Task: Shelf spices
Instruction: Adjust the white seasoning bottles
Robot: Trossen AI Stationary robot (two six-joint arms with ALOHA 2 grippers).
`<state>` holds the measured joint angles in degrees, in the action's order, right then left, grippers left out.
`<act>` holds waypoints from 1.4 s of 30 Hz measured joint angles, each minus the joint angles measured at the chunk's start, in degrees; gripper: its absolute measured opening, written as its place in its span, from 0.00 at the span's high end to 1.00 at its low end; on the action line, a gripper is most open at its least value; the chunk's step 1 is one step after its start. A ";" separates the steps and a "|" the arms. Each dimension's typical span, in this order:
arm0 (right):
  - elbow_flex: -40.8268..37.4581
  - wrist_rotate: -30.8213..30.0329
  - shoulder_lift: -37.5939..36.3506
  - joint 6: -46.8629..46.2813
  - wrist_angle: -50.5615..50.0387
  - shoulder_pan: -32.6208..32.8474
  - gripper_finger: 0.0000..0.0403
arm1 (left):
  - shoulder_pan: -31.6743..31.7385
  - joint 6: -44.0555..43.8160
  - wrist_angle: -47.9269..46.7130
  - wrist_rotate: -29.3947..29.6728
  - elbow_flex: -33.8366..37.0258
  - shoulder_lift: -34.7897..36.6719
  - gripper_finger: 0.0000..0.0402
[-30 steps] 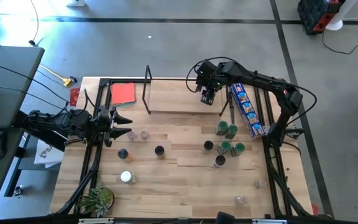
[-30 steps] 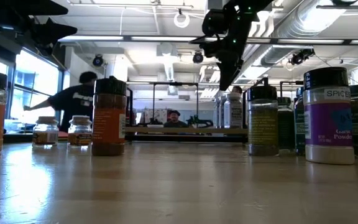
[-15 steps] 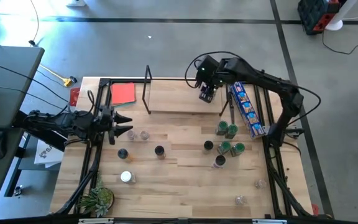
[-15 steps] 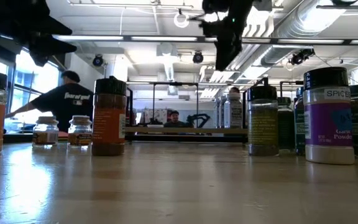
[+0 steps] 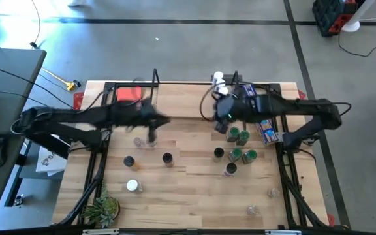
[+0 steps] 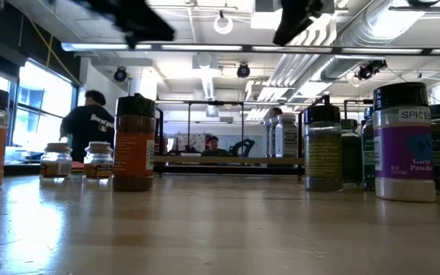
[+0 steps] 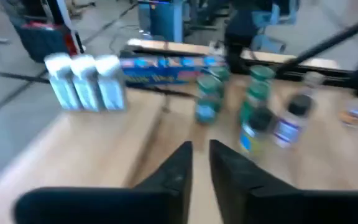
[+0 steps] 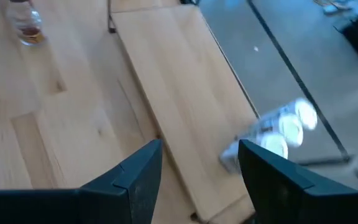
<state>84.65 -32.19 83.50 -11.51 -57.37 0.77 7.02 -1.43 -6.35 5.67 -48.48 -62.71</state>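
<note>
The spices stand scattered on the table. There are green-lidded jars (image 5: 239,136), black-lidded ones (image 5: 167,158), two small clear ones (image 5: 145,141) and a white-lidded one (image 5: 133,186). A few white-lidded jars (image 5: 218,79) (image 8: 284,134) stand on the far right end of the shelf (image 5: 188,104), a low wooden board. My left gripper (image 5: 156,124) (image 7: 201,149) hangs blurred over the shelf's left end, shut on nothing. My right gripper (image 5: 217,116) (image 8: 197,168) hovers open by the shelf's right end, above the board.
A long blue snack packet (image 5: 261,121) lies at the far right beside the green-lidded jars. A red card (image 5: 129,94) lies at the far left and a small plant (image 5: 103,210) at the near left corner. Two clear jars (image 5: 252,209) stand near the right front.
My left gripper has swung fast from the table's left edge toward the right, as far as the shelf's left end, and its fingers have come together. My right gripper has risen and drawn back from the shelf's far right end toward the near edge, uncovering the white-lidded jars.
</note>
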 joint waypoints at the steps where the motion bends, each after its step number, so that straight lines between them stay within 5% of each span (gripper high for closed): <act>1: -1.94 -1.33 -1.14 -2.59 -0.06 1.03 0.49 | 1.92 1.72 0.02 -0.84 -3.58 -3.86 0.94; 13: -14.88 -11.29 -5.99 -19.58 0.99 3.76 0.49 | 22.90 10.80 -0.28 -13.79 -39.41 -43.59 1.00; 27: -14.94 -16.63 -6.14 -20.57 -0.74 3.90 0.49 | 30.54 10.58 -9.41 -17.64 -78.34 -72.64 1.00; 32: -14.92 -16.60 -6.14 -20.64 -0.77 3.90 0.49 | 30.50 10.67 -13.02 -19.14 -83.95 -77.98 1.00; 42: -14.90 -15.52 -6.14 -21.51 -0.81 3.90 0.49 | 29.68 10.92 -13.73 -21.02 -84.18 -81.01 1.00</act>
<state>69.76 -47.70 77.36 -33.01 -58.19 4.67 36.70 9.49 -20.08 -15.34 -132.66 -143.72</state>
